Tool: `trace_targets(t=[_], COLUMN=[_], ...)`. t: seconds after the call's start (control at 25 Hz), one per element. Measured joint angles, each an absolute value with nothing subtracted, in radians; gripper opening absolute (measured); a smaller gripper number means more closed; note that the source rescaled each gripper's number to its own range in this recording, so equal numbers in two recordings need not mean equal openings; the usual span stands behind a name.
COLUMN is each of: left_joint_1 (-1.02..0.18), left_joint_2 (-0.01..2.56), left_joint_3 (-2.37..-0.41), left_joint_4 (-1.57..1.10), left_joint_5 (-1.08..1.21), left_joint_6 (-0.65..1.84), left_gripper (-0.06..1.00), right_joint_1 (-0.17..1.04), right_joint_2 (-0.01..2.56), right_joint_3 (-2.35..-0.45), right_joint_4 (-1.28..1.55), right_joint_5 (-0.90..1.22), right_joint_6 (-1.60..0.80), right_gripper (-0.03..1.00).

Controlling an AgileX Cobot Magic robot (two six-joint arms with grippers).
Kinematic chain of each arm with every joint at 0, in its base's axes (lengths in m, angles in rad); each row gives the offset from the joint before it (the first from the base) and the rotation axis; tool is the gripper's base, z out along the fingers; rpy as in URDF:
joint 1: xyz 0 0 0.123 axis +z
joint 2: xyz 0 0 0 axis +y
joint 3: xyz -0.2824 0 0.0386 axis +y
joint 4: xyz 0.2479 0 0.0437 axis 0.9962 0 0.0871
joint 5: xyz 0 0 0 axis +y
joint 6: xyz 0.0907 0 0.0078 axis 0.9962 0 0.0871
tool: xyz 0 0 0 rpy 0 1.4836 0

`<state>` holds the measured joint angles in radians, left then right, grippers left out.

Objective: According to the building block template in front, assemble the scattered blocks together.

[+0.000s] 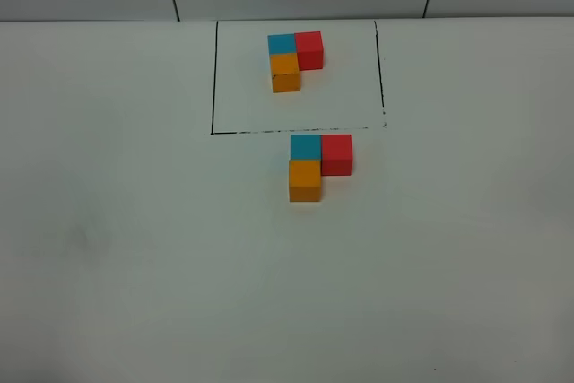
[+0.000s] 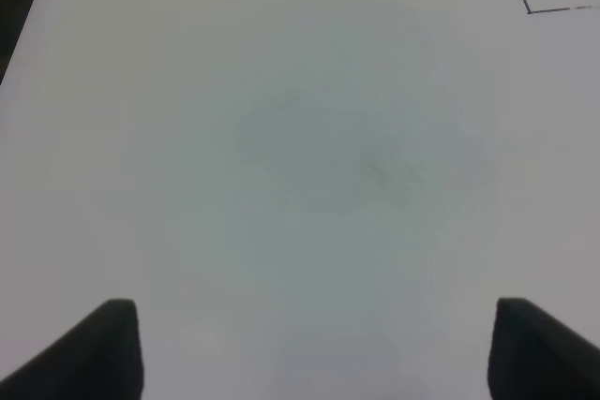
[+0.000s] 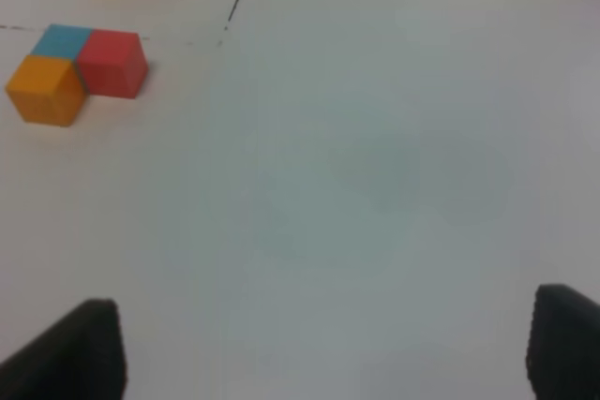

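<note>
**Block set assembled in an L below the marked rectangle; both claws open and empty**

The scattered blocks now sit joined on the white counter, just below the dashed lower line of the marked rectangle. The teal-blue cube is at the far left corner of the group, the red cube touches its right side, and the orange cube touches its near side. Together they form an L. All three rest flat on the counter, faces flush, with no visible gap between them.

The building block template lies inside the marked rectangle, toward its far edge. It shows the same arrangement: blue at the far left, red to the right, orange nearest the camera. The template and the assembled group are apart, separated by the dashed line.

No arm appears in the high view.

Left claw: the wrist view shows two dark fingertips set wide apart, with only bare counter between them. The claw is open and holds nothing. One corner of the marked rectangle is visible at the far edge of this view.

Right claw: two dark fingertips stand wide apart above bare counter. The claw is open and holds nothing. The assembled cubes are visible well ahead of it and off to one side, with part of the template beyond them.
</note>
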<state>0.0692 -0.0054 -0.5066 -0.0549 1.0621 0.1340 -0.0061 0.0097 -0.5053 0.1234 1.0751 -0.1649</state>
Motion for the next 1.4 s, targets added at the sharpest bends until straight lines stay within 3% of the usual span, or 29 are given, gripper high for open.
trace_targets(t=[1.4], left_joint_1=[0.069], left_joint_2=[-0.005], left_joint_3=[-0.507], left_joint_4=[-0.055], left_joint_5=[1.062], left_joint_6=[0.134], left_gripper=[0.75], right_joint_1=[-0.006], right_joint_2=[0.01], right_joint_3=[-0.504], right_joint_4=[0.054], right_joint_5=[1.074], right_joint_6=[-0.071], right_gripper=[0.73])
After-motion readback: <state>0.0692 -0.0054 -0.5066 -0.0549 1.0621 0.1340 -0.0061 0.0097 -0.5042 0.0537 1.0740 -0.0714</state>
